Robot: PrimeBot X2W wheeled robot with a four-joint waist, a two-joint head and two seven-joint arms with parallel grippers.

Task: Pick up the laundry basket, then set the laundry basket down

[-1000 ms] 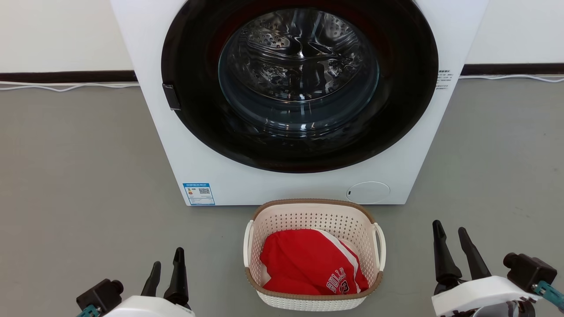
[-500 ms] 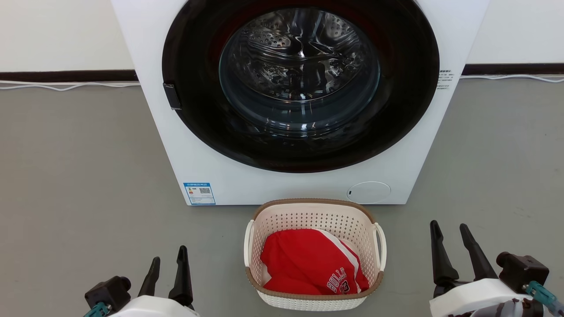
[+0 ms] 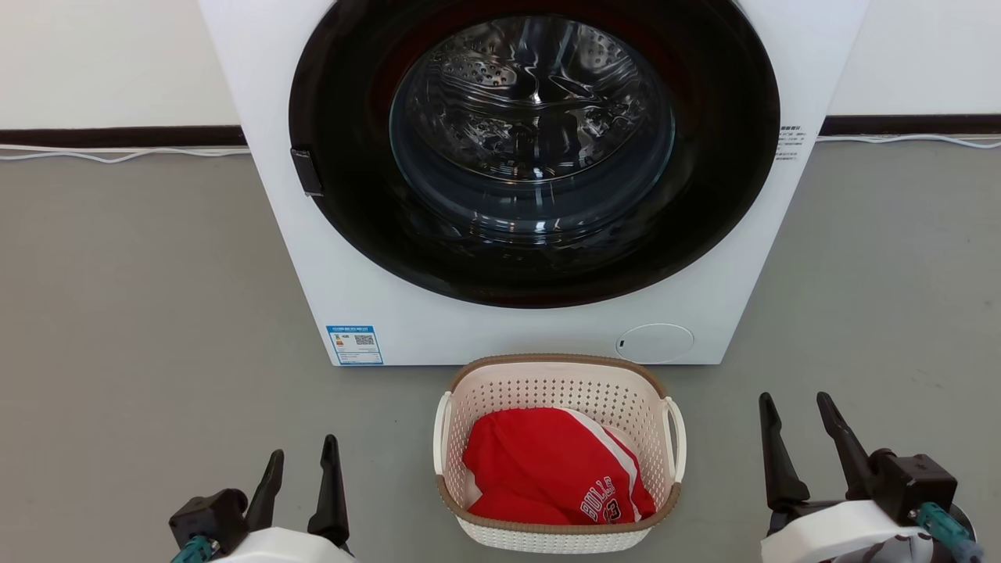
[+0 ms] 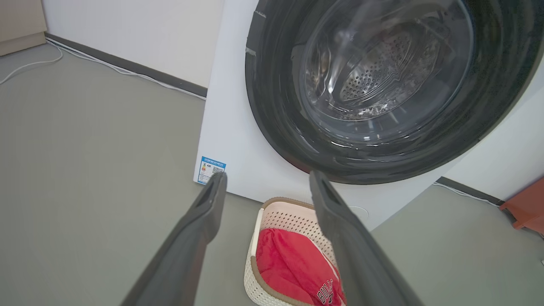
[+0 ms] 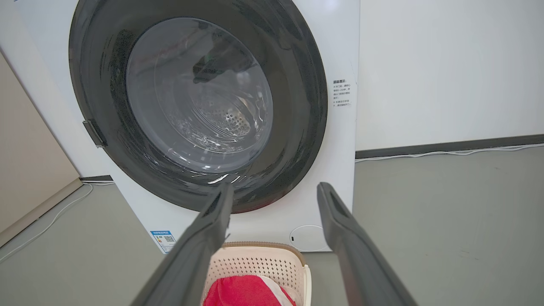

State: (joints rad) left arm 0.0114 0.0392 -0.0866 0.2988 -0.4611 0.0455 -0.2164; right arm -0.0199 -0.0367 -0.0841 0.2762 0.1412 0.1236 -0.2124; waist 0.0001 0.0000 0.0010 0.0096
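Note:
The laundry basket, cream-white and perforated with a brown rim and white side handles, stands on the grey floor just in front of the washing machine. A red jersey lies inside it. The basket also shows low in the left wrist view, and its far wall low in the right wrist view. My left gripper is open to the basket's left, apart from it. My right gripper is open to the basket's right, also clear of it. Nothing is between either pair of fingers.
A white front-loading washing machine with a closed dark round door stands right behind the basket. White cables run along the wall's dark skirting. An orange-red object sits on the floor at the right in the left wrist view.
Both grippers have turned slightly. The basket has not moved.

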